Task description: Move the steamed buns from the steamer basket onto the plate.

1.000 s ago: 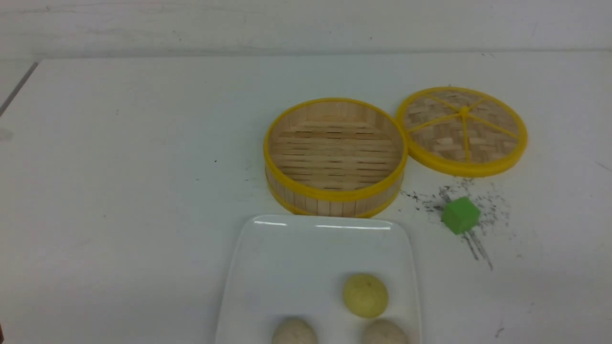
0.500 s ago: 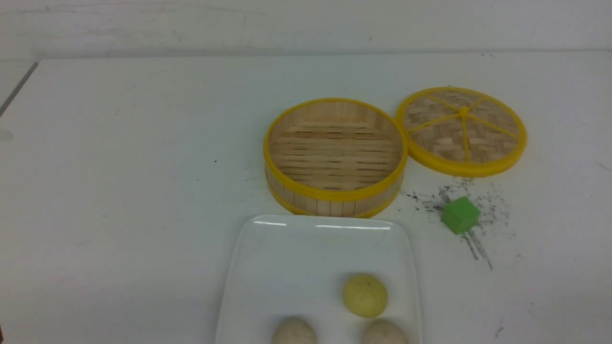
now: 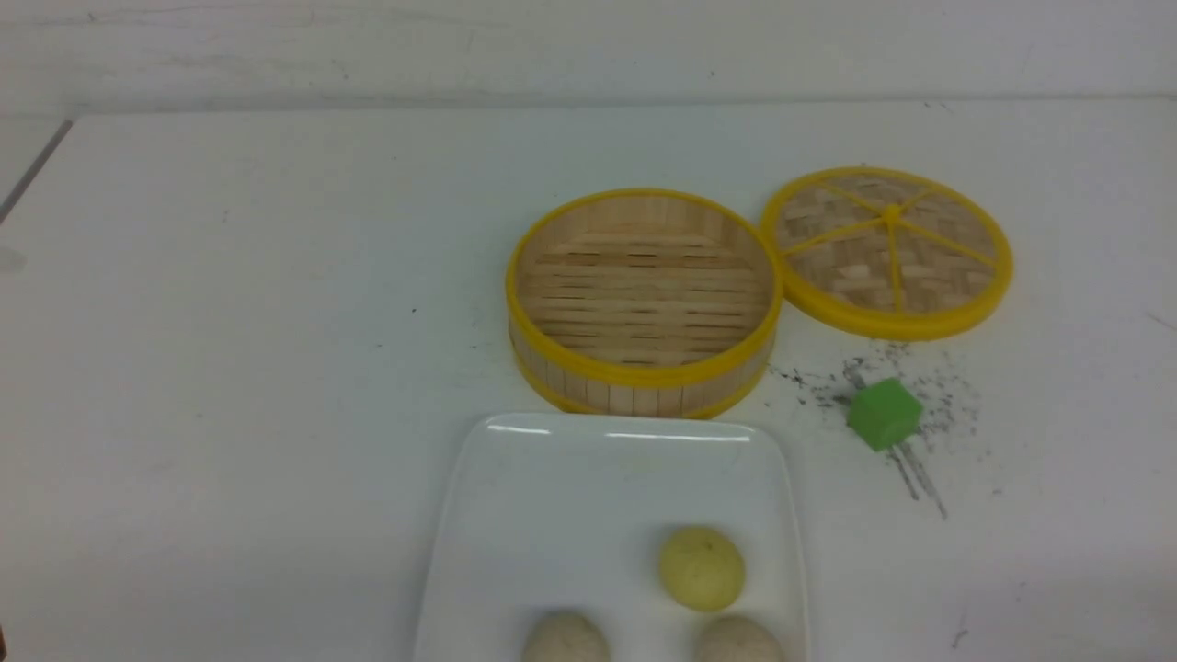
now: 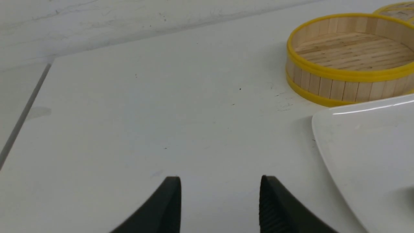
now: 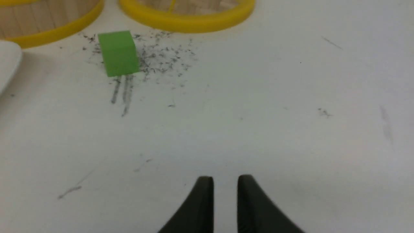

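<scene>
While the front view shows neither arm, it alone takes in all three steamed buns: the pale yellow bun and two speckled buns, one toward the plate's left side and one toward its right, both cut by the frame, all resting on the near half of the white plate by the table's near edge. Just beyond the plate's far rim, close but whether touching cannot be told, stands the steamer basket, its slatted floor bare. Its woven lid lies flat beside it toward the right edge, the two yellow rims meeting or nearly so. A green cube sits nearer than the lid, among dark scuff marks on the table. The left wrist view adds the left gripper, its jaws wide apart and holding nothing above bare table, with the basket and a corner of the plate ahead of it; no bun is clearly visible there. The right wrist view adds the right gripper, its jaws drawn to a narrow gap with nothing between them, and shows the cube, the scuffs, the lid's rim and a sliver of the plate beyond.
</scene>
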